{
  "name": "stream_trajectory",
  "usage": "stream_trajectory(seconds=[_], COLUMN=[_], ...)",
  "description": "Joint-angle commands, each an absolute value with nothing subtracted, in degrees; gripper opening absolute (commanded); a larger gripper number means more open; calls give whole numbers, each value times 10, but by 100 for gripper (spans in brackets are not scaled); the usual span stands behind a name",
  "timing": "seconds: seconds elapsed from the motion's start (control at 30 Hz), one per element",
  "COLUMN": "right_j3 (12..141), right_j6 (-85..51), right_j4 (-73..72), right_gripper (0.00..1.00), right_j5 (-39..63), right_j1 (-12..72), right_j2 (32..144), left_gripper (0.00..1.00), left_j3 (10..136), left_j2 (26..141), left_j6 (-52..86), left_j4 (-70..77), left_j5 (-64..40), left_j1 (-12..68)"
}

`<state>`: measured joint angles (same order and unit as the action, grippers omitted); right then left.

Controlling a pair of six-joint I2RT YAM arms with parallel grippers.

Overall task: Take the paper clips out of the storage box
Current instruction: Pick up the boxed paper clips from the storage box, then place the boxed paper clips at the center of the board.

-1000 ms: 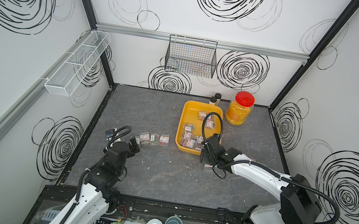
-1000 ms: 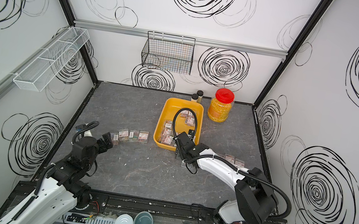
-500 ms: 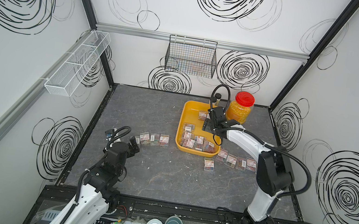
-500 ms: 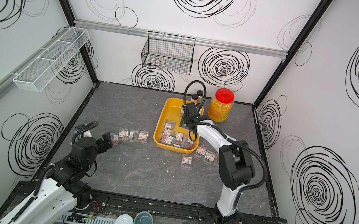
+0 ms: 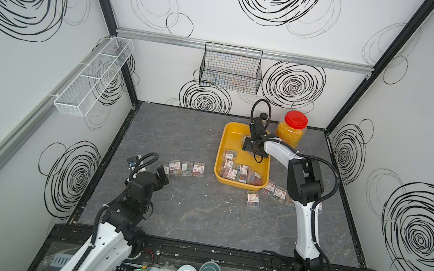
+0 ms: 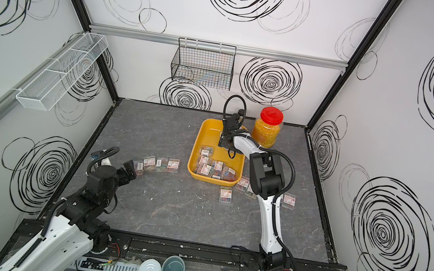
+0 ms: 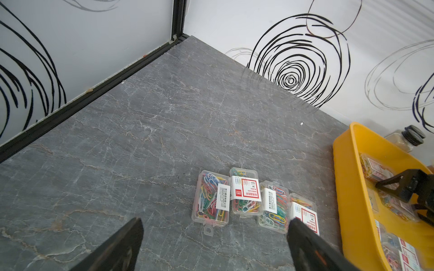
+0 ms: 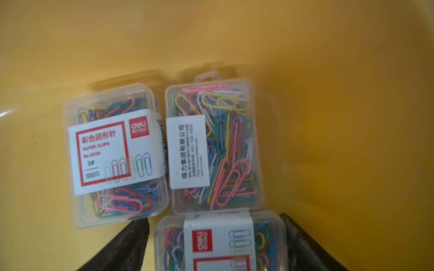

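Storage box: shallow rectangular yellow plastic tray [image 5: 219, 154] on the grey marbled tabletop [image 5: 196, 218], toward the far right, just beside a clear jar with red lid and yellow grains [image 5: 290, 131].
Clips inside the box: small flat clear plastic cases of multicoloured paper clips with white-and-red labels. Heap of them [image 5: 239, 172] at the near end, three more in the far half (sharp only in the right wrist view), two of these [image 8: 211, 145] side by side.
Clips outside the box: row of four cases [image 5: 187, 168] flat on the tabletop left of the tray, touching each other. Several others [image 5: 274, 192] by the tray's near right corner, partly hidden behind the arm.
Right gripper [image 8: 215, 223]: lowered into the far half of the tray, fingers [image 8: 131, 241] spread, third case [image 8: 220, 246] lying between them. Narrow gap seen at one finger, so released, not clenched.
Left gripper [image 7: 215, 221]: released, spread wide, nothing between the fingers, low over the tabletop just beside the left end of the row.
Behind the tray: small black-capped bottle [image 7: 411, 138], near the back wall.
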<state>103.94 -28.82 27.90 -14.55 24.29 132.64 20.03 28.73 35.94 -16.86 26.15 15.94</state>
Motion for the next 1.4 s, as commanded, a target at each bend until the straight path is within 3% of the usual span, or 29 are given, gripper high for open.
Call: stream_trajectory(seconds=[0.0, 0.13, 0.4, 0.63, 0.77, 1.07, 1.37], right_j3=[1063, 1063, 1041, 823, 710, 555, 529], right_j6=[-270, -255, -175, -1, 20, -9, -38], right_j4=[306, 320, 334, 189, 158, 117, 103], right_gripper=[77, 59, 58, 54, 50, 57, 66], right_j5=[-137, -142, -208, -207, -192, -199, -197], right_j1=[238, 251, 318, 428, 486, 611, 613], right_j2=[1344, 1329, 1220, 1047, 971, 897, 937], left_gripper=[99, 99, 99, 99, 99, 99, 99], left_j3=[196, 197, 198, 197, 197, 196, 196], left_j2=[293, 296, 296, 295, 293, 288, 287], left_j6=[357, 357, 358, 358, 357, 358, 359], left_j4=[-153, -153, -153, -153, -153, -156, -159], left_j5=[265, 265, 266, 265, 264, 264, 266], left_j1=[157, 157, 157, 157, 157, 157, 157])
